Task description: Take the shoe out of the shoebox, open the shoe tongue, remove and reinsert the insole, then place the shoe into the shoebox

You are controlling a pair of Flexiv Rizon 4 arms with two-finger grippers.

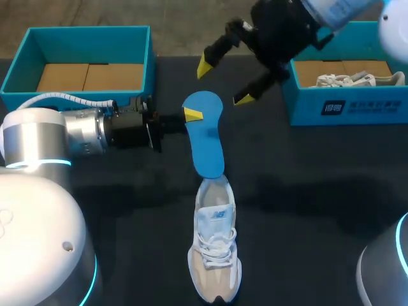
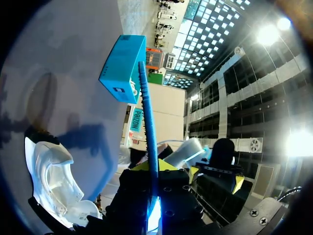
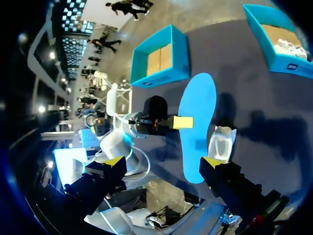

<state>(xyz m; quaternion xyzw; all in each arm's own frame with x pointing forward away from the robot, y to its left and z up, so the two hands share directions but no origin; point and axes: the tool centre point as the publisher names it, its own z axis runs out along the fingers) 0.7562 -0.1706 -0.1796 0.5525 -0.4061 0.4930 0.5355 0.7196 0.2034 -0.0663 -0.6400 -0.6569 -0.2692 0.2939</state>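
The left gripper [image 1: 191,115] [image 2: 154,169] is clamped on the insole [image 1: 205,137], one yellow tip on the blue top face and the other behind it. In the left wrist view the insole [image 2: 148,127] shows edge-on, rising straight out from between the tips. It is held clear of the table [image 1: 319,191] by its edge near the wide end. Its narrow end points toward the robot, well above the shoe [image 1: 215,255]. The right gripper [image 1: 224,81] [image 3: 162,161] hangs above and just beyond the insole's wide end, fingers spread wide and holding nothing. In its own view the insole [image 3: 198,127] lies ahead between the two tips, with the left gripper [image 3: 182,122] pinching it from the side and the shoe [image 3: 222,142] at its narrow end. The shoe [image 2: 54,181] lies on the table, sole down, toe toward the robot, laces up; the left wrist view shows it beside and below the left gripper. The left box [image 1: 83,60] [image 3: 161,58] stands at the table's far left, with only cardboard [image 1: 89,76] inside. The right box [image 1: 347,95] [image 2: 122,68] [image 3: 279,44] stands at the far right, holding a second shoe [image 1: 347,80].
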